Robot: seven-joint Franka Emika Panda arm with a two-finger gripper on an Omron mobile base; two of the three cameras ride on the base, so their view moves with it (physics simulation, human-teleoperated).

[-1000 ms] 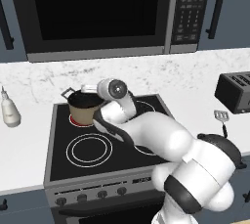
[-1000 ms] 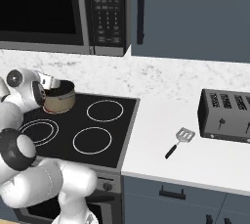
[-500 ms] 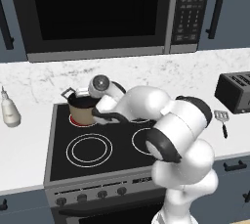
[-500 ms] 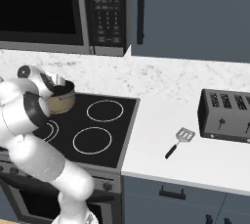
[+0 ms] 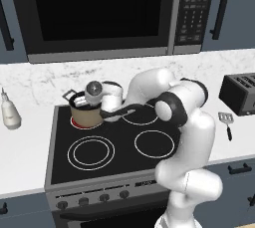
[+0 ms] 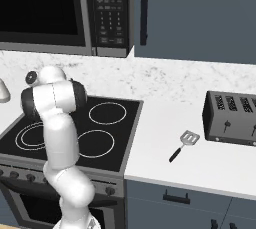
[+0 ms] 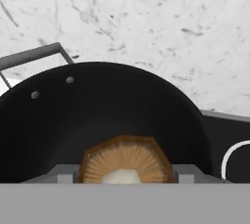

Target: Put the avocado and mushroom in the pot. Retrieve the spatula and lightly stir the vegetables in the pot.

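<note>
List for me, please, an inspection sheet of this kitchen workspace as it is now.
Surface: black stove between white marble counters; rear-left burner glows red.
Job's things: pot on the glowing burner; mushroom over the pot's dark inside; spatula lies on the counter before the toaster.
Clutter: white bottle left of the stove.
Grippers: claw over the pot, closed on the mushroom.
Cables: nothing seen.
Surroundings: microwave, dark cabinets.
</note>
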